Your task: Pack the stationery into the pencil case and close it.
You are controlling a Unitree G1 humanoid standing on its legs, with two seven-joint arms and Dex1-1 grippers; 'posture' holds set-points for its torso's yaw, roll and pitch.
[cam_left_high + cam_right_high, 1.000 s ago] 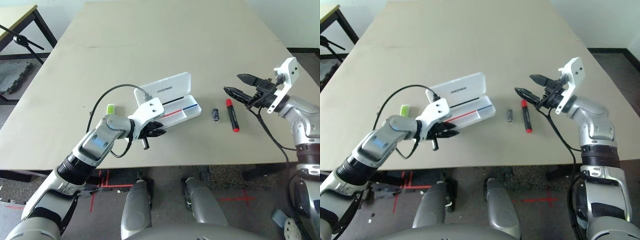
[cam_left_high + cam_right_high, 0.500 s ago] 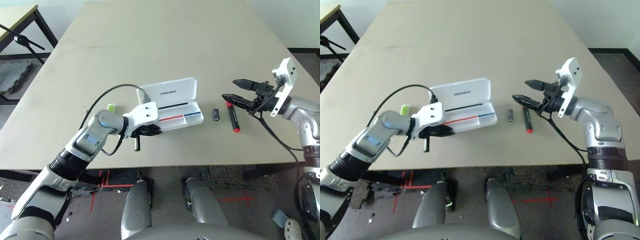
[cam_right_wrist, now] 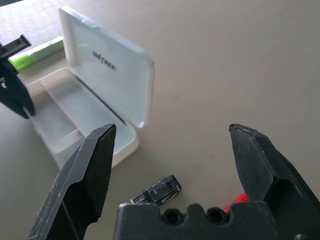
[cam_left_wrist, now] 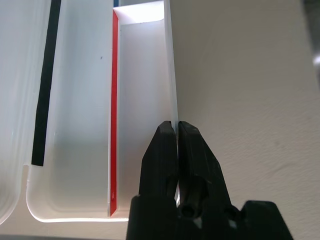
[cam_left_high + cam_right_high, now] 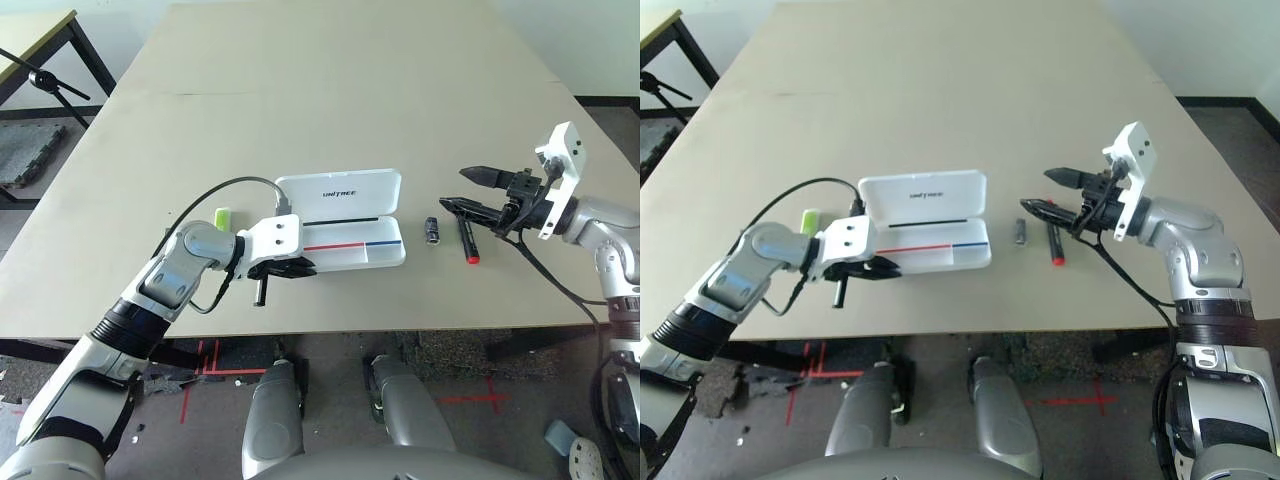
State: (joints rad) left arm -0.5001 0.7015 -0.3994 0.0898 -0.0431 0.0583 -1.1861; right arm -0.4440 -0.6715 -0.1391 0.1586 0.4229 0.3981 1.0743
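The white pencil case [image 5: 340, 192] lies open mid-table, its lid standing up behind the tray with the red and blue stripe [image 5: 352, 244]. My left gripper [image 5: 291, 268] is shut on the tray's thin front wall [image 4: 174, 90] near its left end. A lime-green highlighter [image 5: 222, 216] lies left of the case. Right of the case sit a small dark stubby item [image 5: 432, 230] and a red-capped marker [image 5: 466, 240]. My right gripper [image 5: 453, 188] hovers open just above the marker and the stubby item [image 3: 159, 190], holding nothing.
The beige table [image 5: 300, 80] has wide bare room behind the case. Its front edge runs close below my left gripper. A second table [image 5: 30, 30] and a black stand [image 5: 45, 82] are off to the far left, beyond the table's edge.
My left gripper has swung the case's right end toward me, turning the case square to the table edge. My right gripper has come down and inward over the marker.
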